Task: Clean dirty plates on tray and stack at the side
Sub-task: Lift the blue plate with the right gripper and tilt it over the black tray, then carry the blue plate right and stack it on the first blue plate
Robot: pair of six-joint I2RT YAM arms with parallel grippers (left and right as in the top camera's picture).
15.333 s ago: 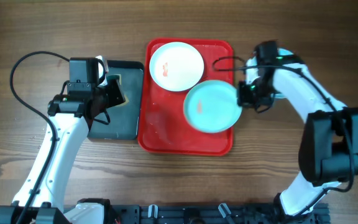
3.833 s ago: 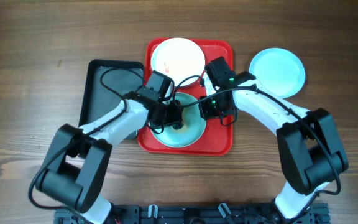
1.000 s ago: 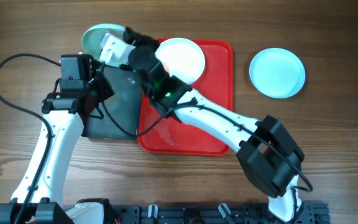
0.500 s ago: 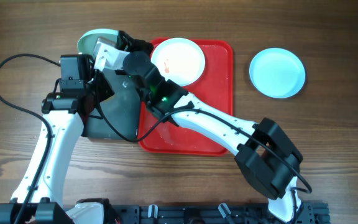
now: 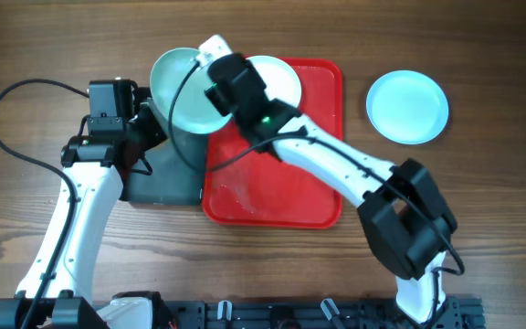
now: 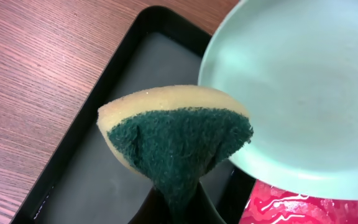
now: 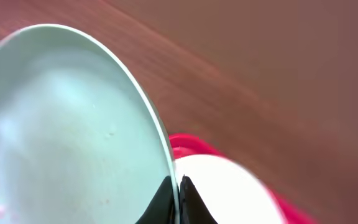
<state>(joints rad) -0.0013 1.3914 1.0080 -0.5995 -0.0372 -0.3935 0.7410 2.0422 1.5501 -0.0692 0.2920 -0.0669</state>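
Observation:
My right gripper (image 5: 210, 66) is shut on the rim of a pale blue plate (image 5: 184, 91) and holds it tilted above the black tray's back end. The right wrist view shows the jaws (image 7: 178, 194) pinching that plate's edge (image 7: 61, 124). My left gripper (image 5: 147, 128) is shut on a yellow-and-green sponge (image 6: 176, 134), just left of the held plate (image 6: 297, 93). A white plate (image 5: 281, 80) with faint smears lies at the back of the red tray (image 5: 277, 192), partly under my right arm. A second pale blue plate (image 5: 407, 106) lies on the table at the right.
A black tray (image 5: 158, 178) lies left of the red tray, under the sponge (image 6: 86, 180). My right arm stretches diagonally across the red tray. Wooden table (image 5: 482, 228) all around.
My right gripper has swung the pale blue plate rightward and tilted it, from the black tray's far left corner to above its back right. The left arm has stayed still.

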